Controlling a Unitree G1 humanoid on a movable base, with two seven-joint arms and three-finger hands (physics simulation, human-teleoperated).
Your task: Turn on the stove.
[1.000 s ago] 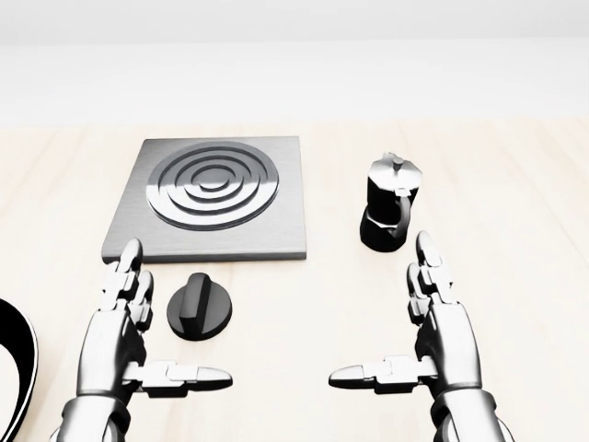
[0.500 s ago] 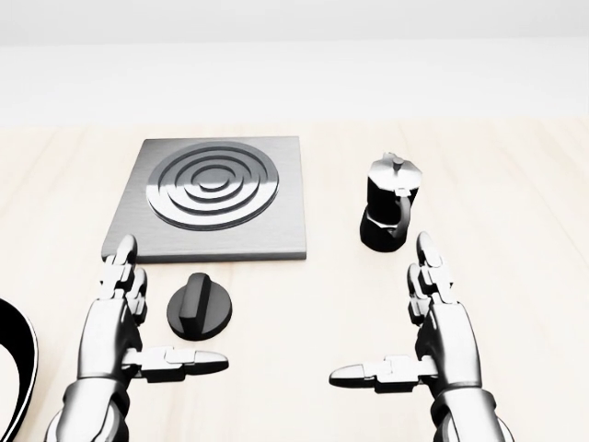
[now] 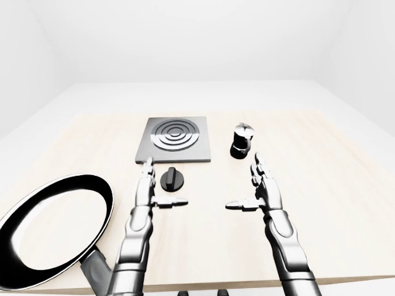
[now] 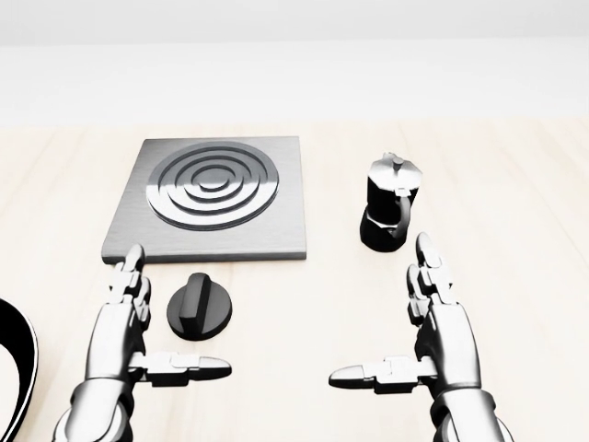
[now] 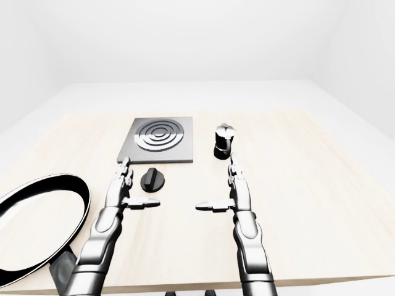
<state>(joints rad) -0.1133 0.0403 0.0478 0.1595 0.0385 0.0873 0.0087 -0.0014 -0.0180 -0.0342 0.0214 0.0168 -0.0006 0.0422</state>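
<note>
Your target, the stove knob [image 4: 200,307], lies flat on the worktop [image 4: 515,184] just below the lower edge of the hotplate [image 4: 211,199] in the head view, apart from the plate and untouched. You hold your left hand [image 4: 120,331] just beside it on the view's left, palm turned inward, fingers [image 4: 129,276] straight and spread and the thumb stretched out below the knob, so the hand brackets the dial without closing on it. That pose looks chosen to let you slide in and pinch the raised grip bar. Your right hand [image 4: 442,331] mirrors it well to the right, fingers likewise spread and holding nothing, its fingertips just short of the moka pot [image 4: 390,203], which stands upright beside the hotplate and out of the knob's way. The frying pan [image 3: 52,231] sits at the lower left of the left-eye view, well apart from everything you need.

Against the picture from half a second ago, your left hand has edged slightly right, towards the knob, and its fingertips sit a touch lower in the head view. The right hand, the knob, the pot and the camera have not shifted.
</note>
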